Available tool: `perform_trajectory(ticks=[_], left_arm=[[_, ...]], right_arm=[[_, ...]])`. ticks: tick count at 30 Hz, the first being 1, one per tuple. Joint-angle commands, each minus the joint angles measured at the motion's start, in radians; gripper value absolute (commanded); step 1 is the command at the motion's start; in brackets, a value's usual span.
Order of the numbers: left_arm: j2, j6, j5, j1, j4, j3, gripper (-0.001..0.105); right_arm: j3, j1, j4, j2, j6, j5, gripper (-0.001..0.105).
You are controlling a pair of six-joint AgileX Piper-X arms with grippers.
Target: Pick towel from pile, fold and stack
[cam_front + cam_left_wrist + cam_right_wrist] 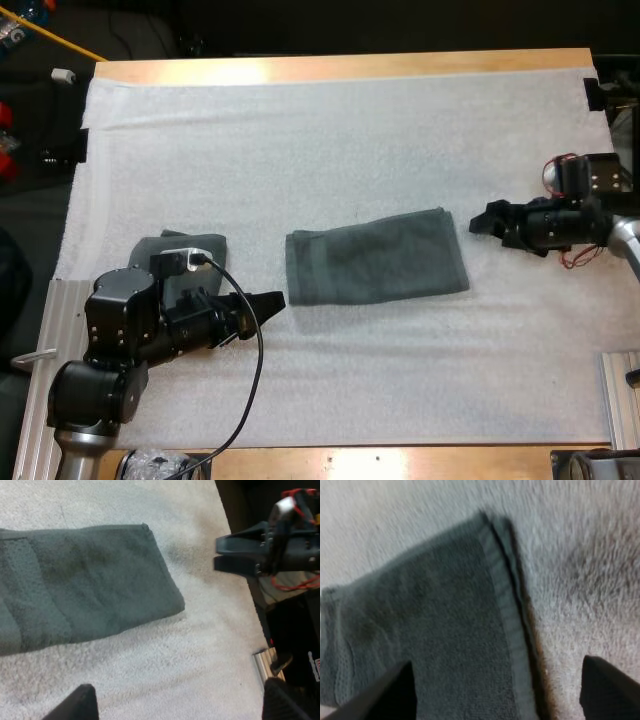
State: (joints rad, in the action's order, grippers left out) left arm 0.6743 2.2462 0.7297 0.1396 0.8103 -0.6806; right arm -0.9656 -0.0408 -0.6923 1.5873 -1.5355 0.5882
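- A folded grey-green towel [375,257] lies flat at the middle of the white mat [350,130].
- Our left gripper [272,303], fingers apart, sits just left of it; our right gripper [480,222], likewise spread, sits just right.
- A second towel [150,245] lies at the mat's left, partly behind our left arm.

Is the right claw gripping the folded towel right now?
No, the right claw stands open at the right edge of the folded towel, pressing on nothing.
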Motion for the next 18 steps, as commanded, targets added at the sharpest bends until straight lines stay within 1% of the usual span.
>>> perform_trajectory(ticks=[1, 10, 14, 18], left_arm=[[-0.003, -0.001, 0.008, 0.005, 0.002, -0.006, 0.065], [-0.003, -0.001, 0.006, 0.005, 0.007, -0.004, 0.065], [-0.003, -0.001, 0.006, 0.005, 0.011, -0.004, 0.065], [-0.003, -0.004, 0.006, 0.005, 0.042, -0.004, 0.065]], right_arm=[[-0.008, 0.001, 0.007, 0.007, -0.017, 0.03, 0.067], [-0.008, -0.061, 0.056, 0.123, -0.013, 0.031, 0.067], [-0.008, -0.114, 0.082, 0.161, -0.008, 0.021, 0.067], [-0.008, -0.165, 0.093, 0.179, -0.001, 0.019, 0.067]])
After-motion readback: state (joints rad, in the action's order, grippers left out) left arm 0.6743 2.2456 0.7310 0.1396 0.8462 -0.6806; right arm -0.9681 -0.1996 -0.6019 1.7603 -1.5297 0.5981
